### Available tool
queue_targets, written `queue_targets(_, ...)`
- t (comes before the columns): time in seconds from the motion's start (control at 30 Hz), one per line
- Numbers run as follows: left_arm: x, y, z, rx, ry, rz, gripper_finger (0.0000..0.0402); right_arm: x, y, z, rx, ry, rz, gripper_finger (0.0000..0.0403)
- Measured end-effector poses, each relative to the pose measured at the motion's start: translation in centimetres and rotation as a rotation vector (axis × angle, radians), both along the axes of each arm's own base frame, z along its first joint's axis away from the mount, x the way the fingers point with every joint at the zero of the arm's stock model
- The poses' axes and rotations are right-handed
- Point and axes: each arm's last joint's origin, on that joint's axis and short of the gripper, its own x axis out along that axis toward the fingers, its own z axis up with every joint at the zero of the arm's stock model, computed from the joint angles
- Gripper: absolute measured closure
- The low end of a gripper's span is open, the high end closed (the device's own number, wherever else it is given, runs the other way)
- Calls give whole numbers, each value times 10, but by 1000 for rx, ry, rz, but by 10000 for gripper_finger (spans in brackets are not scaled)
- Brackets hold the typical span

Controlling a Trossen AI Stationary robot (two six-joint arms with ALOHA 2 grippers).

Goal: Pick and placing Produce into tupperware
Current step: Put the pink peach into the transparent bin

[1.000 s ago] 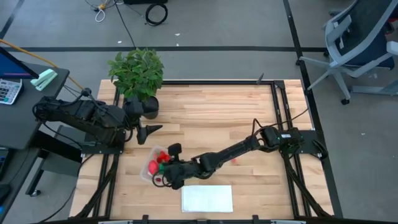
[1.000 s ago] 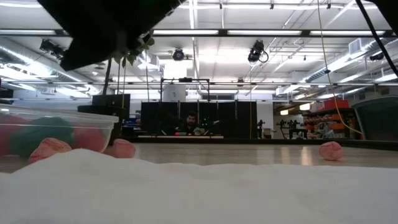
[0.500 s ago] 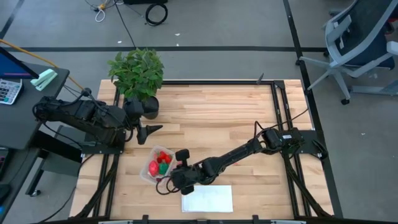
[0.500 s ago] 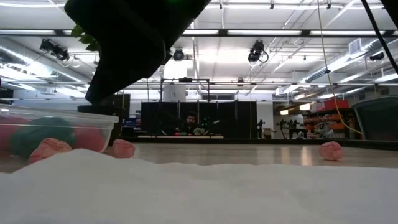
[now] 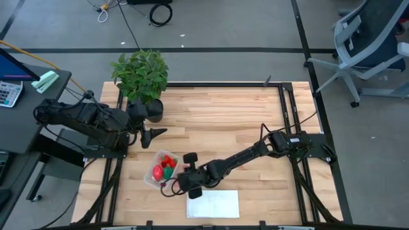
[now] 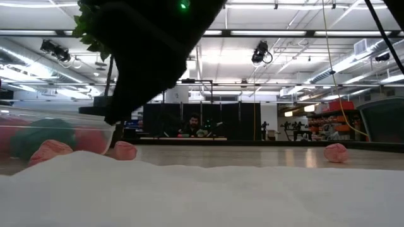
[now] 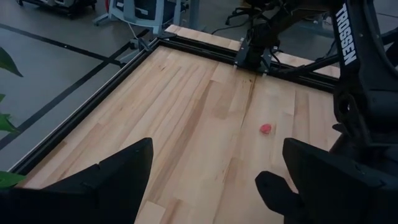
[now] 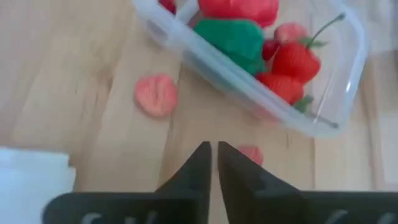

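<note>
The clear tupperware (image 5: pixel 162 167) stands on the wooden table with red, pink and green produce (image 8: pixel 239 36) inside it. It also shows at the left of the low view as the tupperware (image 6: pixel 60 129). Loose pink pieces lie on the table: one (image 8: pixel 157 94) beside the tub wall, one (image 8: pixel 252 154) just past my right fingertips. My right gripper (image 8: pixel 214 152) is shut and empty. It hovers off the tub's near right corner, seen from above as the right gripper (image 5: pixel 186 185). My left gripper (image 5: pixel 153 133) waits open near the plant pot.
A flat white sheet (image 5: pixel 213 204) lies near the table's near edge, beside my right gripper. A potted plant (image 5: pixel 140 73) stands at the far left corner. Another pink piece (image 7: pixel 266 129) lies alone toward the table's right (image 6: pixel 336 152). Bare wood spreads across the middle and far right.
My right gripper has moved off the tupperware toward the table's near edge and slightly right, uncovering the tub and its produce in the high view. In the low view the dark arm has come lower and farther into the picture. The left arm has kept still.
</note>
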Motion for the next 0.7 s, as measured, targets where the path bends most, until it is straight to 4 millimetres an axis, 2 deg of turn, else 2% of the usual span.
queue_targets(0.4,0,0,0,-1,-1,1,37,-1,-5,-2,21,27,-42,252)
queue_targets(0.7,0,0,0,-1,-1,0,37,6,-27,-4,49,26,-120,195)
